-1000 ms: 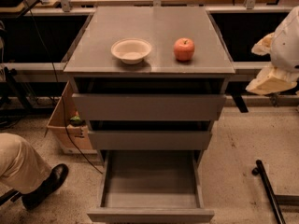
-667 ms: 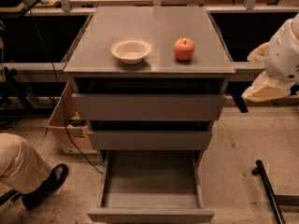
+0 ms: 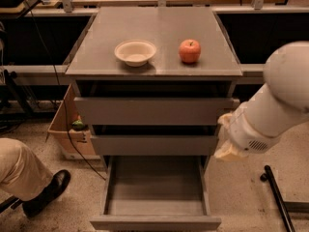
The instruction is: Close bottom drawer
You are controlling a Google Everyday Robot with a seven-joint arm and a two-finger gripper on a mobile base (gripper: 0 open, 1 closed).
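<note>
The bottom drawer (image 3: 155, 223) of the grey cabinet is pulled far out towards me, and its shallow tray is empty. My white arm comes in from the right. My gripper (image 3: 226, 150) is at its cream-coloured end, by the cabinet's right edge. It is level with the middle drawer front (image 3: 154, 145) and above the open drawer's right rear corner. It does not touch the bottom drawer.
A cream bowl (image 3: 135, 52) and a red apple (image 3: 189, 50) sit on the cabinet top (image 3: 154, 28). The top drawer (image 3: 154, 111) stands slightly out. A cardboard box (image 3: 65, 129) and a person's leg and black shoe (image 3: 46, 191) are at the left. A black bar (image 3: 277, 197) lies on the floor at the right.
My arm has swung down and to the left, from beside the cabinet top to the cabinet's right edge at middle-drawer height. The drawers have not moved.
</note>
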